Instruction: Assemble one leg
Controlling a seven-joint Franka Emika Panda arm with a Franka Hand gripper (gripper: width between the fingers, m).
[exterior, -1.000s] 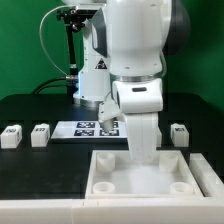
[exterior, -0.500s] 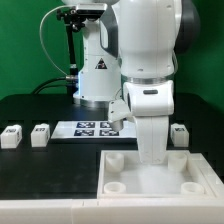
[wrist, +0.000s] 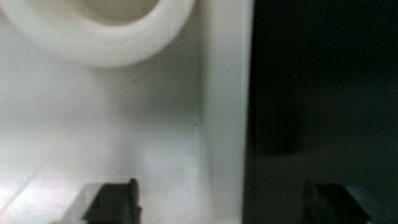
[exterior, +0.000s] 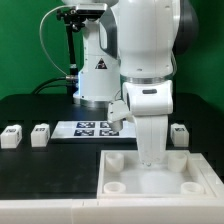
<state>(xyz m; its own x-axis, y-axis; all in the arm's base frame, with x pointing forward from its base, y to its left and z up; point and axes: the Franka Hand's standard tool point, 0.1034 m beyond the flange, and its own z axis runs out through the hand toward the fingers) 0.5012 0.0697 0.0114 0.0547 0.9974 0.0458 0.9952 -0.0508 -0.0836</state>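
Fingers point(wrist: 112, 203) of the gripper point(wrist: 222, 203) are partly open and nothing is clamped. The floor and rim of the white panel point(exterior: 120, 165) and the black table are seen in the gap, with a round socket point(wrist: 116, 25) nearby. The arm point(exterior: 148, 60) is lowered over that panel. No leg is held. One leg point(exterior: 11, 137) and another leg point(exterior: 40, 134) are parked on the black table point(exterior: 30, 108) at the exterior view's left of the marker board point(exterior: 88, 128). A third leg point(exterior: 180, 133) is at the right.

Leg, qty 3 vis.: leg point(exterior: 10, 135), leg point(exterior: 40, 133), leg point(exterior: 179, 133). White panel point(exterior: 160, 183), qty 1. Marker board point(exterior: 85, 128), qty 1. Robot arm point(exterior: 145, 60), qty 1.
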